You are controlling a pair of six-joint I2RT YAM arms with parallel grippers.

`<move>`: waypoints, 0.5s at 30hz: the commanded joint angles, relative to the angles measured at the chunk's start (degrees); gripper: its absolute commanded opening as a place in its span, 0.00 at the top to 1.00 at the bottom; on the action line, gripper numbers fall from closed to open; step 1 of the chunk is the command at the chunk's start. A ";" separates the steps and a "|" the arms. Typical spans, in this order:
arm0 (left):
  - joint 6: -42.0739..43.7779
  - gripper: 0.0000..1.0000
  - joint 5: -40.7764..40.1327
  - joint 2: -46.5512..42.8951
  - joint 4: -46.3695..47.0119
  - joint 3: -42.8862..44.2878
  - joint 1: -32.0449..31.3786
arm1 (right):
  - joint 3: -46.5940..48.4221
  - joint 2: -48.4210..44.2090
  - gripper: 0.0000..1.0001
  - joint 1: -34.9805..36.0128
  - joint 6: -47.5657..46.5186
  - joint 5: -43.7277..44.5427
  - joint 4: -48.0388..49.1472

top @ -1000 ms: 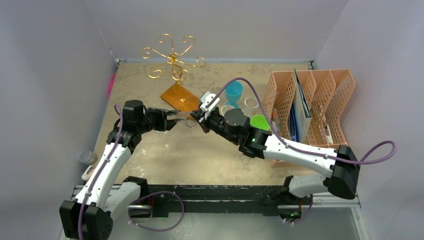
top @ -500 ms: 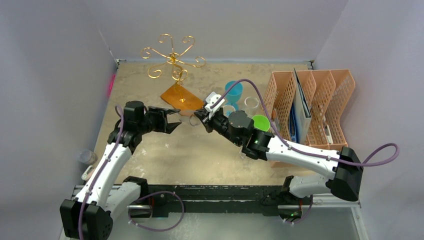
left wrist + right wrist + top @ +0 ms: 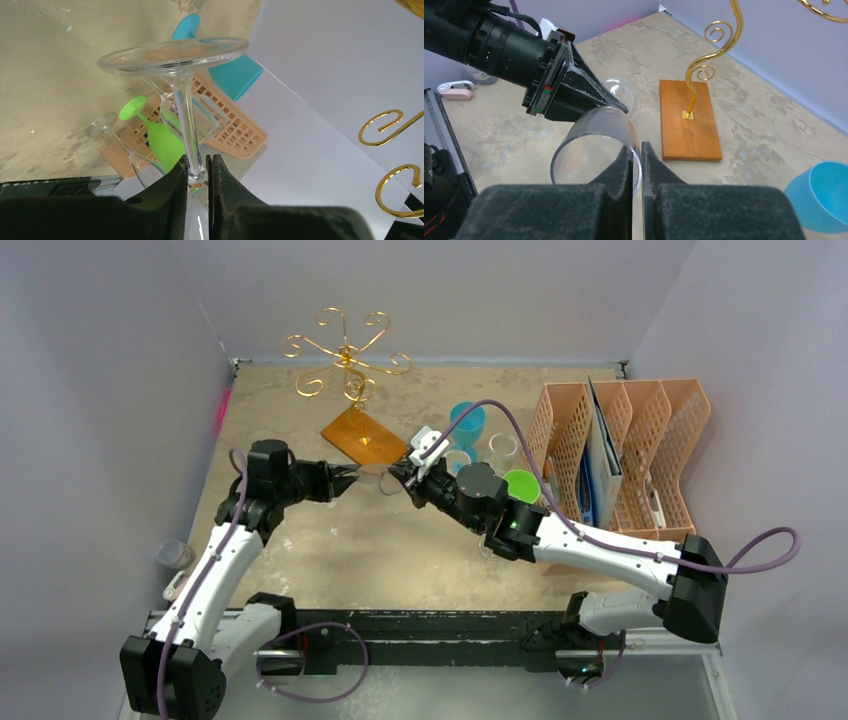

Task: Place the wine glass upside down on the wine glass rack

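Your left end effector (image 3: 196, 167) is clamped on the stem of the wine glass (image 3: 186, 115), its fingers pressed against either side just by the bowl. Your right end effector (image 3: 637, 150) is closed too, pinching the wall of the clear bowl at its rim, with one finger inside the mouth and one outside. So you have the wine glass in both grips at once. It lies roughly on its side in the air, with the open mouth facing the right wrist camera.

From above, the glass hangs over the bench (image 3: 400, 550) between the two arms, just in front of the near corner of the rack's wooden base (image 3: 362, 436). The rack (image 3: 346, 358) stands toward the back wall, and none of its gold wire curls is touching the glass.

To your right are a blue cup (image 3: 466, 423), a green glass (image 3: 519, 485) and an orange mesh organizer (image 3: 640, 450).
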 commanded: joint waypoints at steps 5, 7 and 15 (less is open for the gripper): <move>1.97 1.00 0.01 1.16 0.93 2.90 -0.12 | 2.44 -1.21 1.00 -0.01 1.56 -1.35 3.80; 2.28 1.00 -0.88 0.58 1.66 2.85 -0.13 | 2.85 -1.36 0.79 -0.01 2.15 -1.47 1.92; 11.28 1.00 -8.64 -3.98 8.49 -0.14 2.36 | -2.01 -7.95 0.38 -0.06 2.06 5.12 -3.28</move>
